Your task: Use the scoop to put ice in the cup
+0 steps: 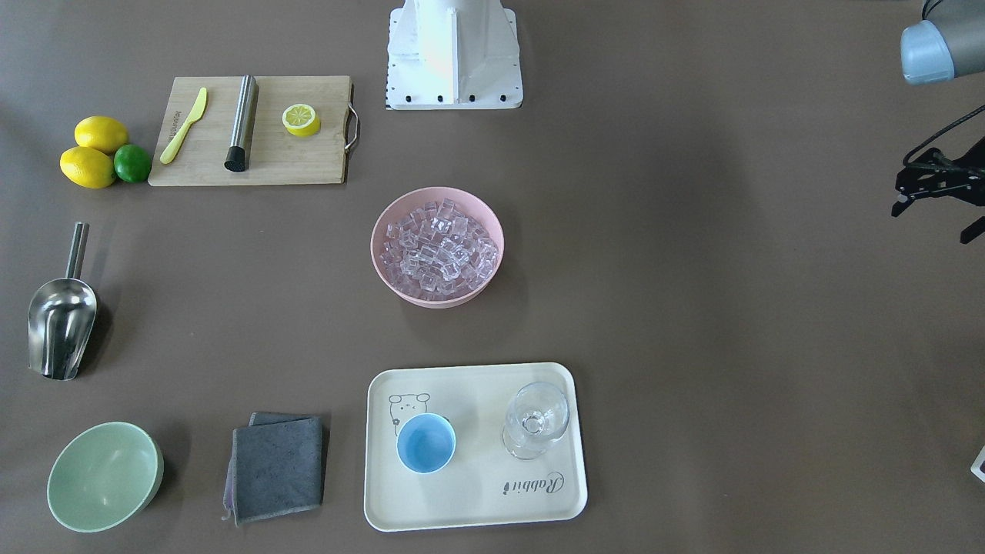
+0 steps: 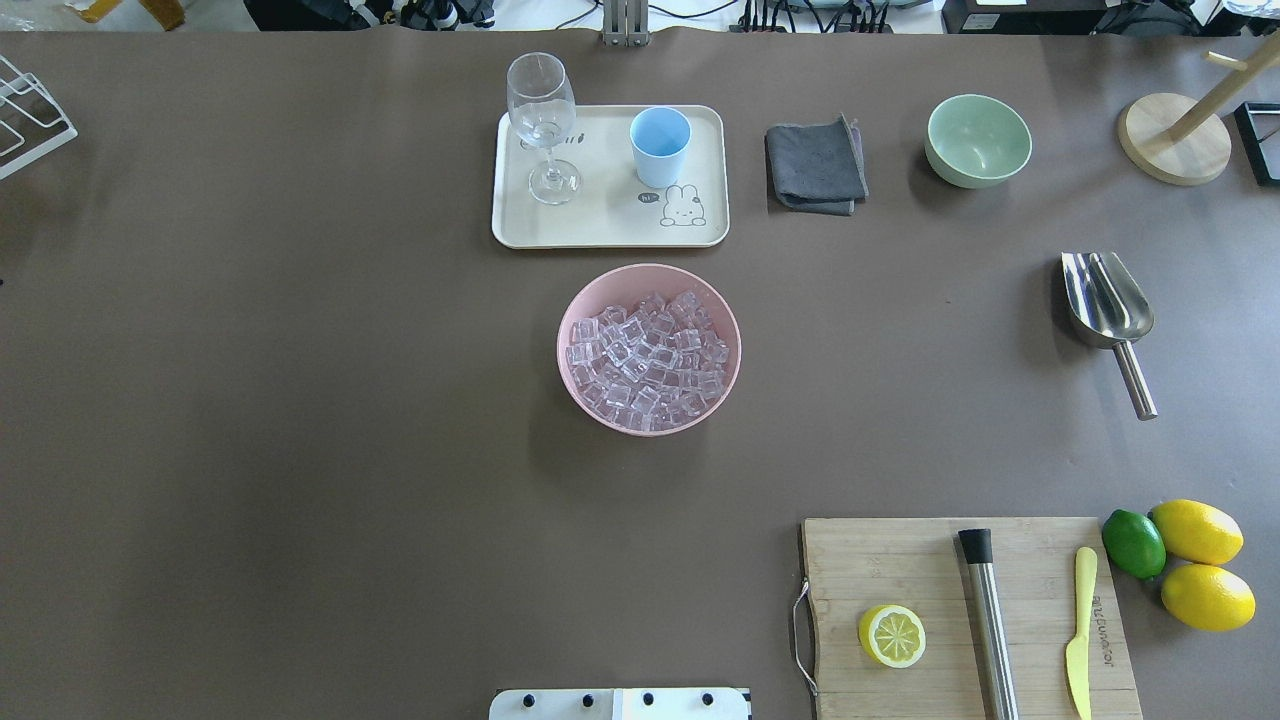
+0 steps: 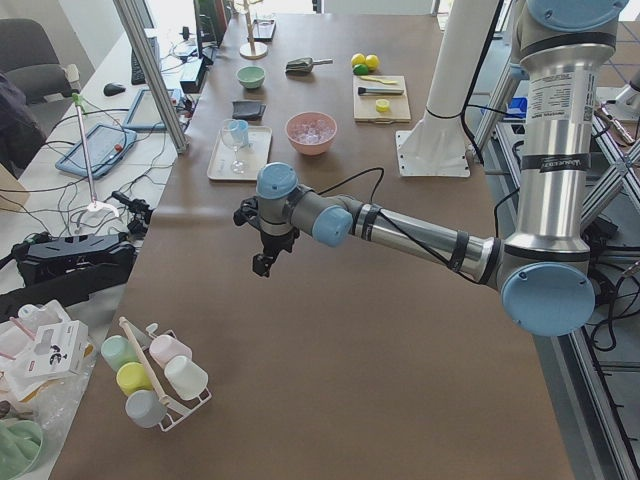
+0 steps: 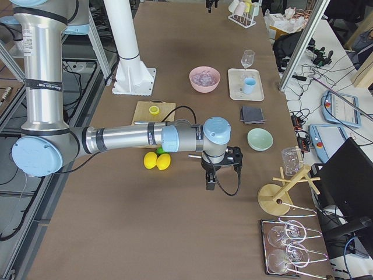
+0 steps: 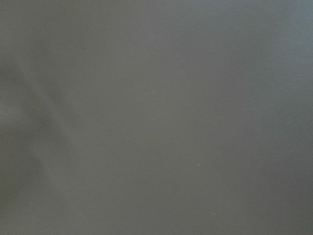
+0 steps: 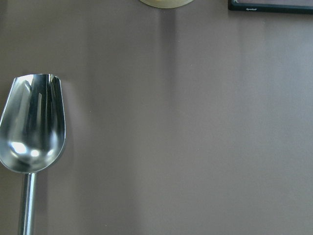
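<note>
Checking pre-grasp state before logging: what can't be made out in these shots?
Left hand: front view's right edge crops it.
Right hand: only in right side view.
Scoop handle end: cut by right wrist view's bottom edge.

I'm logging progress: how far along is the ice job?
Done: nothing yet. The cup on the tray is empty, and all the ice sits in the pink bowl. In hand: nothing; the scoop lies untouched on the table. Left: grasp the scoop, fill it from the bowl, tip it into the cup.
</note>
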Action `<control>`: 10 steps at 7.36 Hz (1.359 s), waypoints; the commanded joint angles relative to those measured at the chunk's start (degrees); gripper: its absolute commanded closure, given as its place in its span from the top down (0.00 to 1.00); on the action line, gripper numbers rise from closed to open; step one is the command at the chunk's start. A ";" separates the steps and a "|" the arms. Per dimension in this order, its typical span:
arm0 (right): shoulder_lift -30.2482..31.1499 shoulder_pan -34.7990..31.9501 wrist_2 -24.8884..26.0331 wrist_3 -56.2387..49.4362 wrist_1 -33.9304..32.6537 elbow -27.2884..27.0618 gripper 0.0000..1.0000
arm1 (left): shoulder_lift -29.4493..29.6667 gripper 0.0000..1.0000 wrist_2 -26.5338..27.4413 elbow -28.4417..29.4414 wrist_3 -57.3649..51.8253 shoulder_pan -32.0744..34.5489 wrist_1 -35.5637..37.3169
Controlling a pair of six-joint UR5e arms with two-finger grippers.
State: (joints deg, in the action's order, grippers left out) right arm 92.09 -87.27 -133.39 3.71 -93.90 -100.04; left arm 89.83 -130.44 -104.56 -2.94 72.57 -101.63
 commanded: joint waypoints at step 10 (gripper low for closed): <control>-1.58 14.49 1.12 19.06 5.40 -9.57 0.99 | 15.99 0.99 13.72 6.70 -1.72 -34.86 -17.66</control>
State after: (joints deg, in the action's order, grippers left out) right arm 89.37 -75.25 -132.68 12.33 -88.82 -109.64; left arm 104.42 -118.30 -102.98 -4.61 39.81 -110.76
